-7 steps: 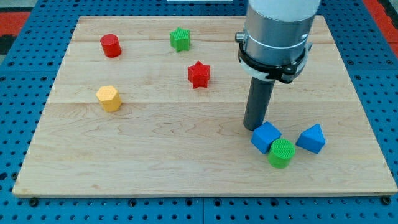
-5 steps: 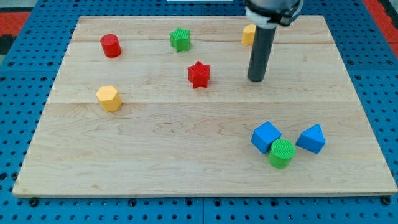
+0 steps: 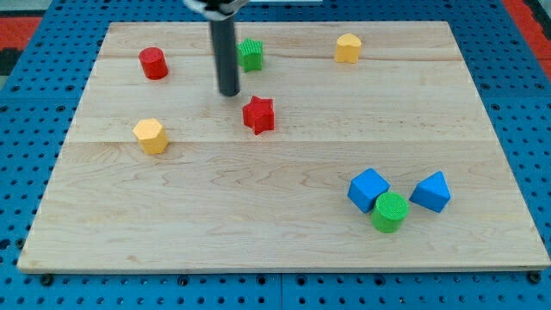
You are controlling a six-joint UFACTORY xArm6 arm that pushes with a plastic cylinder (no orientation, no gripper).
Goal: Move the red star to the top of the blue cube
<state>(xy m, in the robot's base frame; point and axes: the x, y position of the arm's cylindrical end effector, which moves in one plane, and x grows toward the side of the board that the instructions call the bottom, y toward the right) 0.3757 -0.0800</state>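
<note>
The red star lies near the middle of the wooden board, left of centre. The blue cube sits at the lower right, touching a green cylinder. My tip is on the board just up and left of the red star, a small gap apart. The rod rises to the view's top, partly in front of a green star.
A blue triangular block lies right of the blue cube. A red cylinder is at the upper left, a yellow hexagonal block at the left, another yellow block at the upper right.
My tip moved from beside the blue cube up and across to the left, ending up-left of the red star. The red star shifted down and left. The yellow upper-right block became visible.
</note>
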